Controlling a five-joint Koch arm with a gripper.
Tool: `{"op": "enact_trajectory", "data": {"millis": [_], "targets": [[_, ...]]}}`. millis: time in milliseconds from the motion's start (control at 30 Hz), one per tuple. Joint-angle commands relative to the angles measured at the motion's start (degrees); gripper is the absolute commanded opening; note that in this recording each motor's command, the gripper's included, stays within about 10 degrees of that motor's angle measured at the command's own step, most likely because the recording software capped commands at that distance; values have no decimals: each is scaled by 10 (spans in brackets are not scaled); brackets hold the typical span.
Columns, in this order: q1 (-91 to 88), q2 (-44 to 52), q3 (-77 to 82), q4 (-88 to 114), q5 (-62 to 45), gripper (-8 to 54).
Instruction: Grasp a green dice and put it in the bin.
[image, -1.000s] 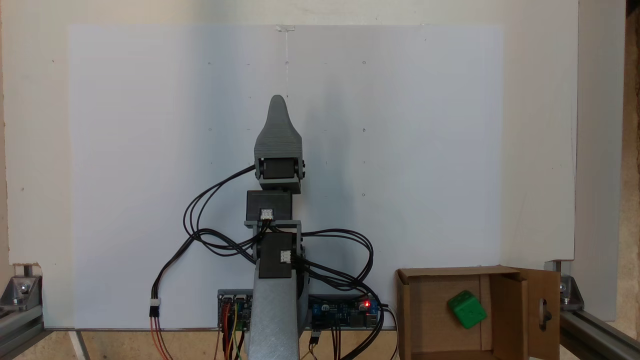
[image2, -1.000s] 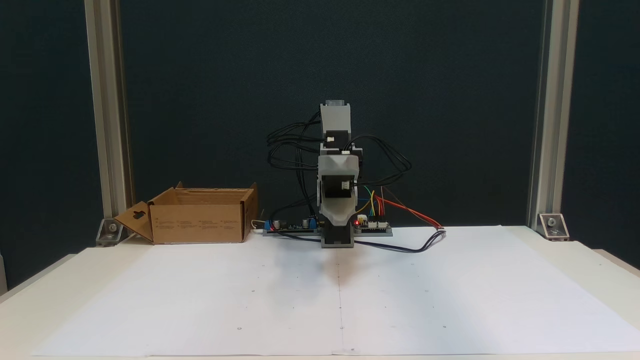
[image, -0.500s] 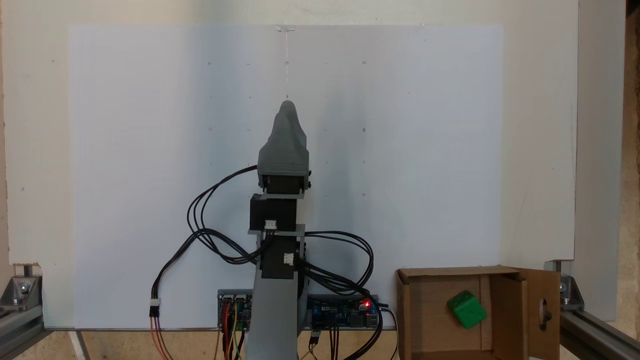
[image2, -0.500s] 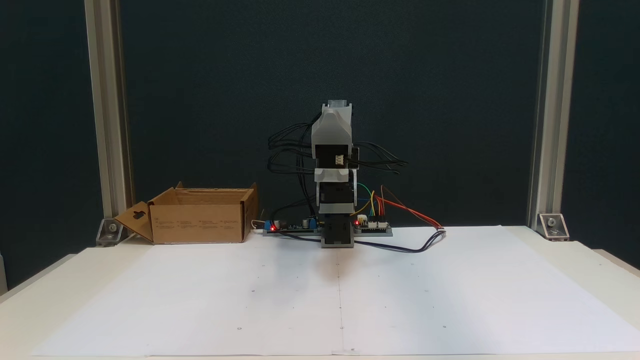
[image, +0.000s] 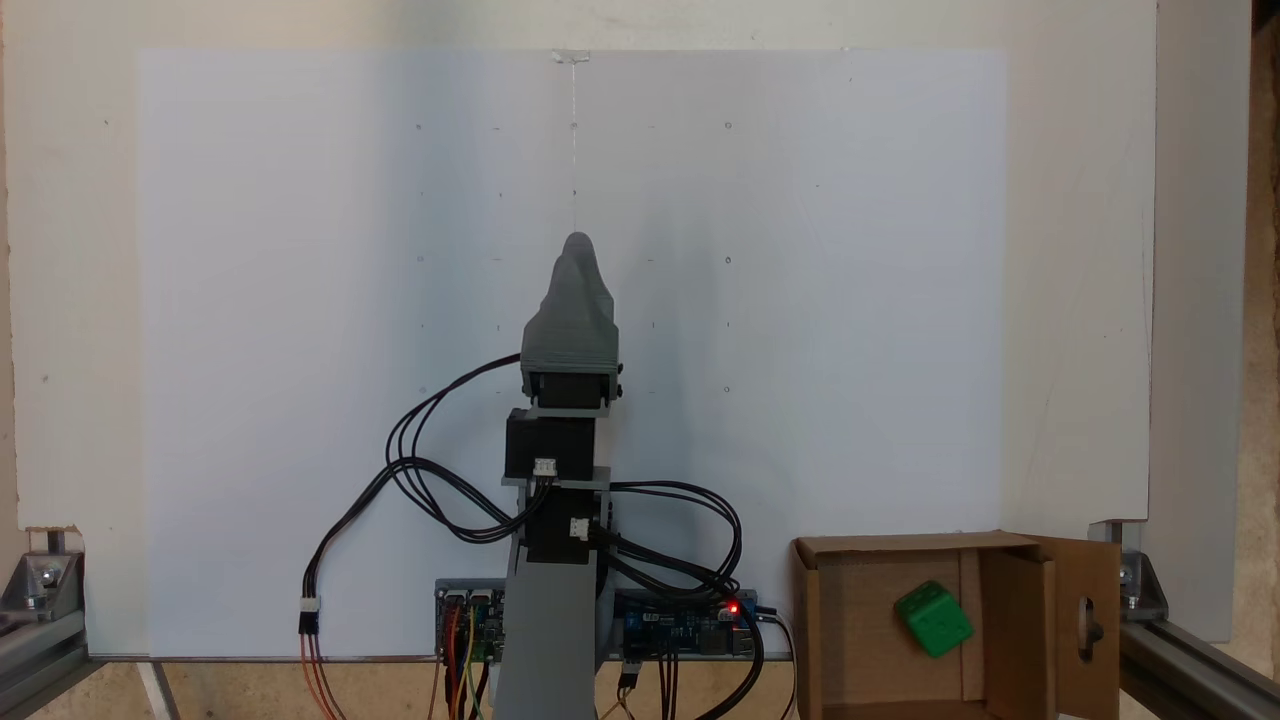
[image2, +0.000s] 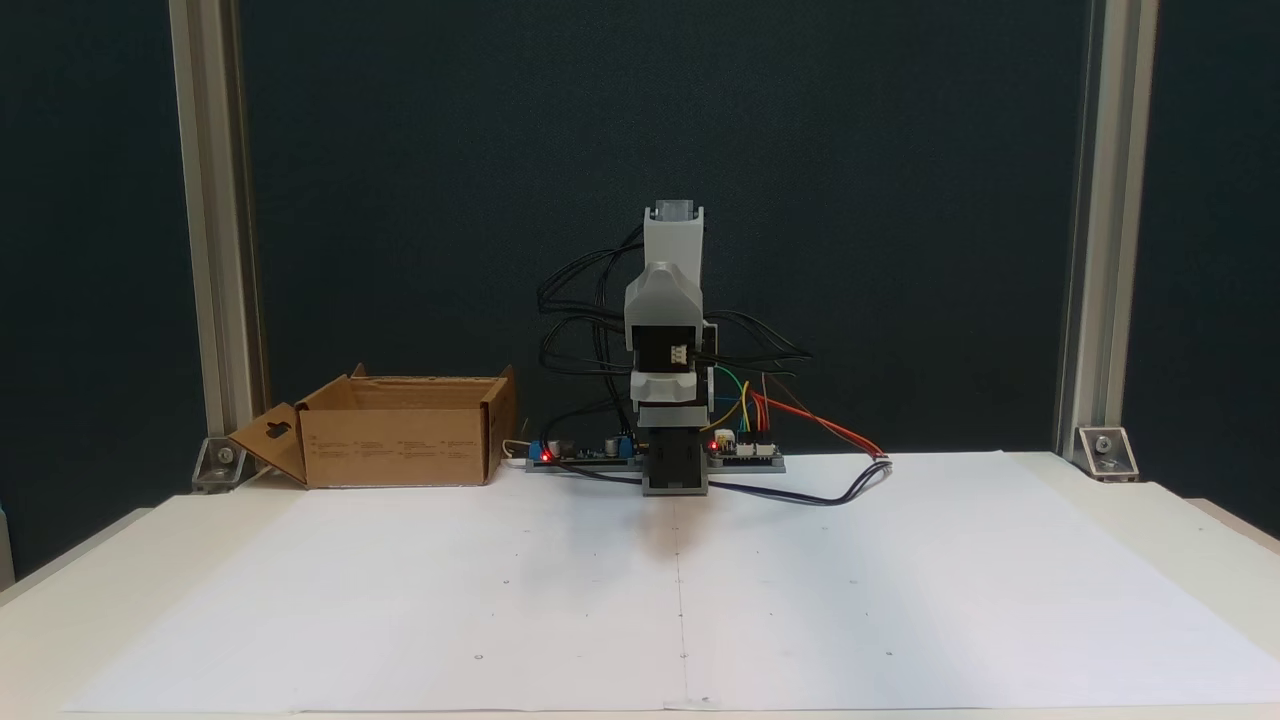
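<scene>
Gripper (image: 577, 245) of mine points out over the white paper sheet (image: 800, 300), its grey jaws stacked one behind the other in both fixed views, so I cannot tell whether they are parted or closed; nothing shows between them. Well off to its right in a fixed view, down past my base, sits the cardboard box (image: 830, 620), its flap folded out to the side. Inside it, on the floor, the green dice (image: 933, 619) lies flat, turned at an angle. In a fixed view that same box (image2: 400, 445) stands left of my arm, beside the controller boards (image2: 585, 452).

Dice (image: 933, 619) inside bin (image: 812, 600)
</scene>
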Motion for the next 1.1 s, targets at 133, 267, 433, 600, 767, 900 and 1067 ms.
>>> {"op": "enact_trajectory", "data": {"millis": [133,267,433,600,767,900,1067], "targets": [[-2,64,-2,-53,19,436],[-2,64,9,-75,19,435],[-2,64,27,-88,19,435],[-1,64,40,-89,19,435],[-4,63,53,-90,21,435],[-5,63,62,-90,21,436],[-5,63,68,-97,21,439]]}}
